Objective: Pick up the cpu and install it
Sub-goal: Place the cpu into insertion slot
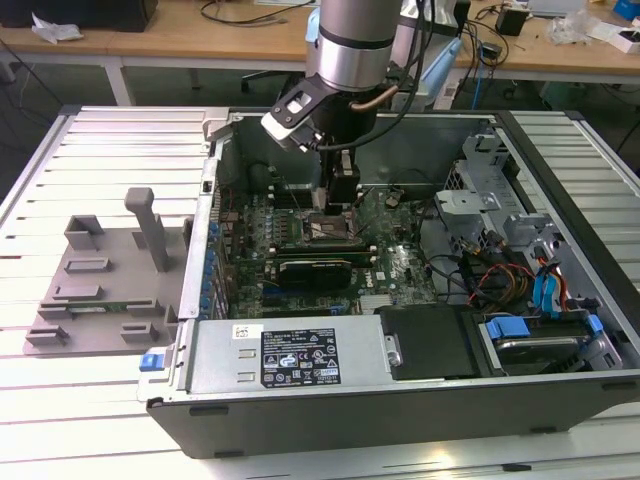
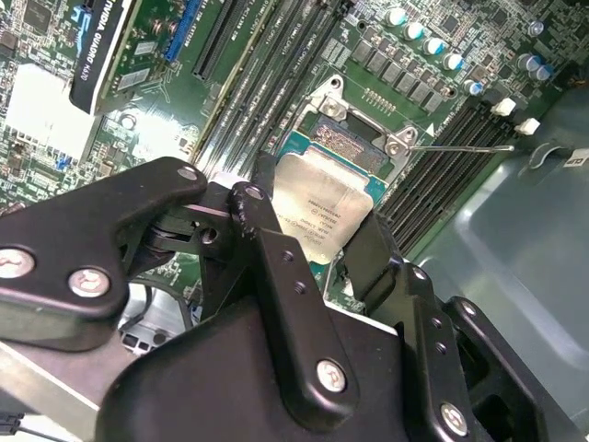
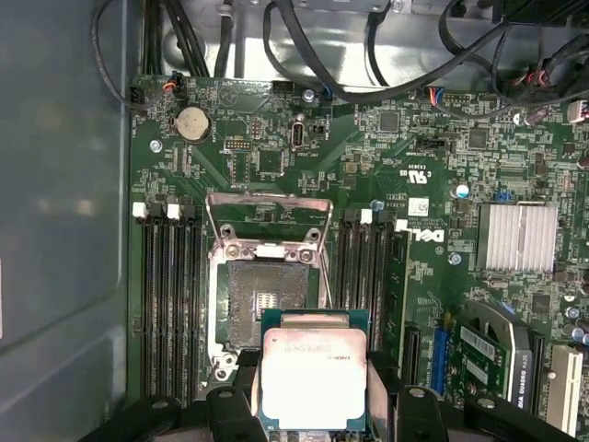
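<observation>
The cpu (image 3: 315, 373) is a small square chip with a silvery top plate, and my gripper (image 3: 315, 410) is shut on its two sides. It hangs just above the motherboard, close over one edge of the open socket (image 3: 265, 304), whose metal load frame (image 3: 267, 221) is swung up. In the second wrist view the cpu (image 2: 322, 207) sits between two black fingers (image 2: 267, 230), partly covering the socket (image 2: 350, 143). In the exterior view the gripper (image 1: 340, 200) reaches down inside the open computer case over the socket (image 1: 330, 228).
A grey plastic tray (image 1: 100, 280) lies on the slatted table at the exterior view's left. Inside the case are a graphics card (image 1: 315, 268), a power supply (image 1: 290, 355), cables and drive bays (image 1: 540, 290). Memory slots (image 3: 170, 304) flank the socket.
</observation>
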Available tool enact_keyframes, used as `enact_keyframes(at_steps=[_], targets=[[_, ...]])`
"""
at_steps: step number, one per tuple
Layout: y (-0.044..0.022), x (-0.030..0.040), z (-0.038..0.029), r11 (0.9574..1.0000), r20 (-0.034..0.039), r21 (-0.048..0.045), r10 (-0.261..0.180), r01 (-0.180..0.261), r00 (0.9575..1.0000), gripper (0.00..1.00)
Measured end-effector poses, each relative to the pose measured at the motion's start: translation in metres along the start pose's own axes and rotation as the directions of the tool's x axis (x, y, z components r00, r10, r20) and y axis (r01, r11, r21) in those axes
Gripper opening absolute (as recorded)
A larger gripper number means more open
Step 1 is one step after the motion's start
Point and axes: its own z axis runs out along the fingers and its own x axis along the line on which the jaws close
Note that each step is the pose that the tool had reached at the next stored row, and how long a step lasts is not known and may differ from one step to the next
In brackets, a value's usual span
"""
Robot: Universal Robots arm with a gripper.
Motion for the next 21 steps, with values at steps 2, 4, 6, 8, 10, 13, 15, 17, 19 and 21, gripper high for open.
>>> enact_keyframes(at_steps=[2,4,6,8,10,13,15,17,19,21], targets=[[0.0004,0.0006,0.0012,1.0,0.0,0.0001,0.0,0.0,1.0,0.55],[0.0009,0.0021,0.0024,1.0,0.0001,0.0001,0.0,0.0,1.0,0.55],[0.0017,0.0047,0.0062,1.0,0.0,0.0003,0.0,0.0,1.0,0.55],[0.0024,0.0061,0.0131,1.0,0.0001,0.0008,0.0,0.0,1.0,0.55],[0.0027,0.0067,0.0155,1.0,0.0001,0.0012,0.0,0.0,1.0,0.55],[0.0036,0.0095,0.024,1.0,0.0001,0.0023,0.0,0.0,1.0,0.55],[0.0041,0.0126,0.0283,1.0,0.0001,0.0026,0.0,0.0,1.0,0.55],[0.0043,0.0136,0.0309,1.0,0.0,0.0026,0.0,0.0,1.0,0.55],[0.0044,0.0142,0.0328,1.0,-0.0001,0.0027,0.0,0.0,1.0,0.55],[0.0044,0.0143,0.0342,1.0,0.0,0.0028,0.0,0.0,1.0,0.55]])
